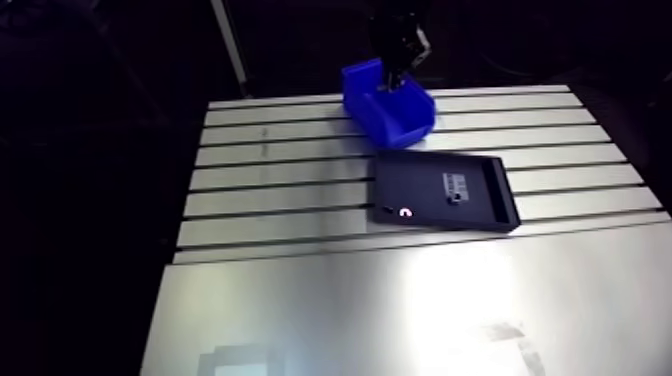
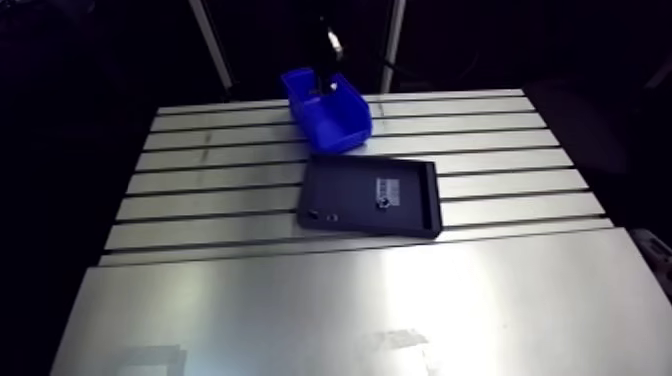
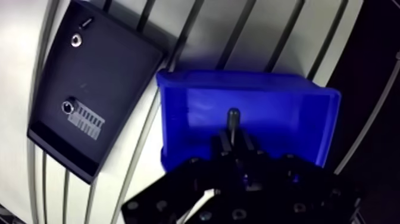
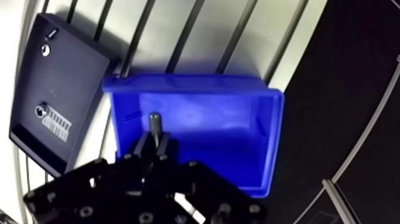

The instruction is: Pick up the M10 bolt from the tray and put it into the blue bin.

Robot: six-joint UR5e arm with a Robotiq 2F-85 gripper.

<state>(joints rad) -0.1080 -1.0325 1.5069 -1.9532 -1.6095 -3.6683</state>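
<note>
tool [image 3: 234, 142]: clamped on the M10 bolt [image 3: 233, 119], wrist pointing straight down
M10 bolt: pinched between the fingers [image 3: 223, 143], tip over the blue bin's [image 3: 286, 113] inside
blue bin: under the tool, just beside the tray [image 3: 113, 77]
tray: flat on the slotted counter [image 1: 280, 200]

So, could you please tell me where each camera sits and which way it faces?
Arm view: sits on the arm's upper link, looking down across the slotted table at the black tray and blue bin; the end effector hangs from the top edge over the bin.
Wrist view: sits on the wrist, looking down past the end effector into the bin; its fingers clamp a bolt.
Shared: both show the bin, the tray beside it, and the end effector above the bin.
</note>
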